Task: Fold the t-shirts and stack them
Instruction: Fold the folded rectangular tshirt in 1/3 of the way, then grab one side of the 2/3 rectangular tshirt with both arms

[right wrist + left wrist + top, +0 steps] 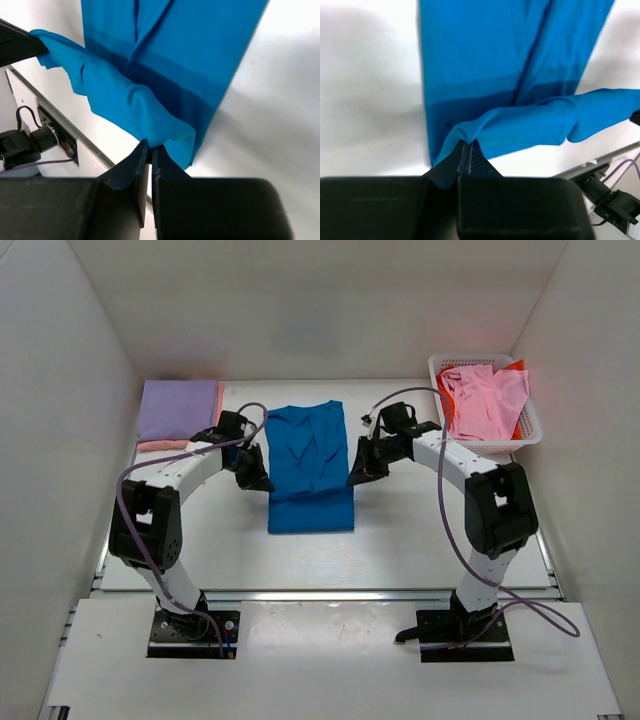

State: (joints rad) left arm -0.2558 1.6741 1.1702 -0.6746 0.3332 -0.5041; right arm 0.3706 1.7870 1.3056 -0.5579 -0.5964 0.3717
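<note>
A bright blue collared t-shirt (310, 465) lies flat mid-table, its sides folded in. My left gripper (258, 480) is shut on the left corner of its near hem (466, 144). My right gripper (358, 476) is shut on the right corner (151, 147). Both corners are raised off the table, and the hem hangs between them as a slack blue band (545, 122) above the rest of the shirt (175, 50). A folded lavender t-shirt (178, 408) rests on a salmon one (160, 445) at the back left. A pink t-shirt (485, 398) and an orange-red one (516, 367) fill the basket.
The white mesh basket (437, 364) stands at the back right, close behind my right arm. White walls enclose the table on the left, back and right. A metal rail (330, 594) runs along the table's near edge.
</note>
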